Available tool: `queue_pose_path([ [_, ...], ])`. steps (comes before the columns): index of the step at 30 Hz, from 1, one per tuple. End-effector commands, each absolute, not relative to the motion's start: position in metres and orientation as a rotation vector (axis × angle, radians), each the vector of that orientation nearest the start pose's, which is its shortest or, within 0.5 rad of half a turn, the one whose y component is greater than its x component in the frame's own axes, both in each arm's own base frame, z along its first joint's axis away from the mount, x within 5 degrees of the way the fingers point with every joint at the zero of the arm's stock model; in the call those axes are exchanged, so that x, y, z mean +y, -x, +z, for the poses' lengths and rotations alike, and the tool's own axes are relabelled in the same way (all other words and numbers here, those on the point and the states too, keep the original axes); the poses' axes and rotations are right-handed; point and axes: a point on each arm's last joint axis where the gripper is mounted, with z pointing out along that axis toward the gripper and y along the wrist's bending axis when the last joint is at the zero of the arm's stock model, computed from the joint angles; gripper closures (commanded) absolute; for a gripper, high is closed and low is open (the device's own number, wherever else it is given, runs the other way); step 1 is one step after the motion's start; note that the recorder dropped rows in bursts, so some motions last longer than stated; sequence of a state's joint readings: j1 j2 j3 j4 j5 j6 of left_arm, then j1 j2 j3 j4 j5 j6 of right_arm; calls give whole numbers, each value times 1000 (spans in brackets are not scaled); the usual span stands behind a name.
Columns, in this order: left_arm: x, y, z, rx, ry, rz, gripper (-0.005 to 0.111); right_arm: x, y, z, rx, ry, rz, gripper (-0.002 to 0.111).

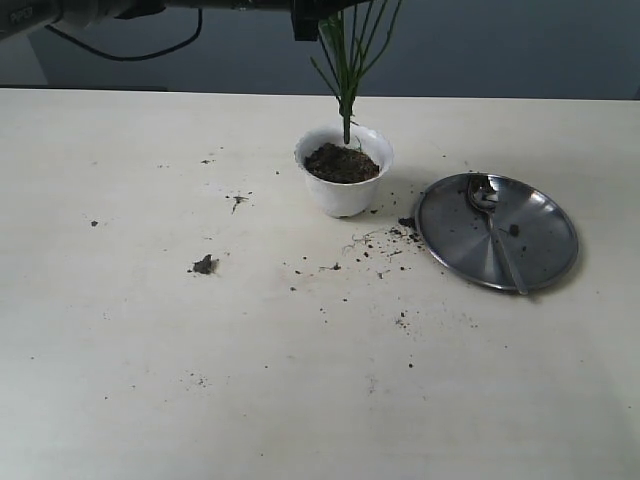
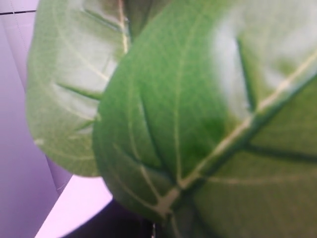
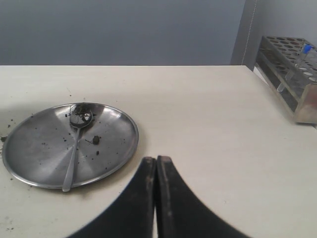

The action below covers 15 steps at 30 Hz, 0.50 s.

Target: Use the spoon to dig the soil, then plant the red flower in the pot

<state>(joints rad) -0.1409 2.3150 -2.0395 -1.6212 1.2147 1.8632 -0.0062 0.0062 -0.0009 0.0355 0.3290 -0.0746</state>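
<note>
White plastic pot (image 1: 343, 170) sits mid-table in the exterior view, full of dark soil (image 1: 341, 162), with the green stems of the red flower (image 1: 347, 60) hanging near upright over it, foot still just above the dirt. The stems run straight up out of frame beside a dark bit of arm at the top edge, so the long axis is vertical and the left arm is the one right above it. No red blooms in shot. The spoon (image 1: 494, 236) lies on the steel plate (image 1: 550, 250), just right of the pot, and crumbs are scattered over the table (image 1: 150, 380).

Left wrist view is nothing but big blurry green leaves of the flower (image 2: 198, 124) filling the lens. Can't tell if that gripper is pinching the stems or spread.

Right wrist view: the right gripper (image 3: 156, 168) has its fingers pressed together, holding nothing, hovering over bare table near the plate (image 3: 114, 124). The spoon (image 3: 77, 144) rests there with dirt in its bowl. My guess is the digging's done and only lowering the flower into the soil and letting go of it remains.
</note>
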Motion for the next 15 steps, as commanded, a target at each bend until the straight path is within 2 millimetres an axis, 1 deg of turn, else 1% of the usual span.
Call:
queue_pose_path([
  [1, -154, -494, 253, 1265, -1086, -990, 106, 0, -54, 184, 1802, 38, -29, 109],
  [3, -154, -496, 246, 1258, -1086, -983, 106, 0, -54, 184, 1802, 38, -29, 109],
  [7, -146, -500, 238, 1264, -1090, -956, 106, 0, -54, 184, 1804, 38, -29, 109],
  [9, -141, -502, 237, 1270, -1082, -950, 106, 1, -54, 184, 1807, 37, -27, 109],
  [15, -140, -502, 237, 1269, -1089, -942, 106, 0, -54, 184, 1807, 39, -29, 109],
])
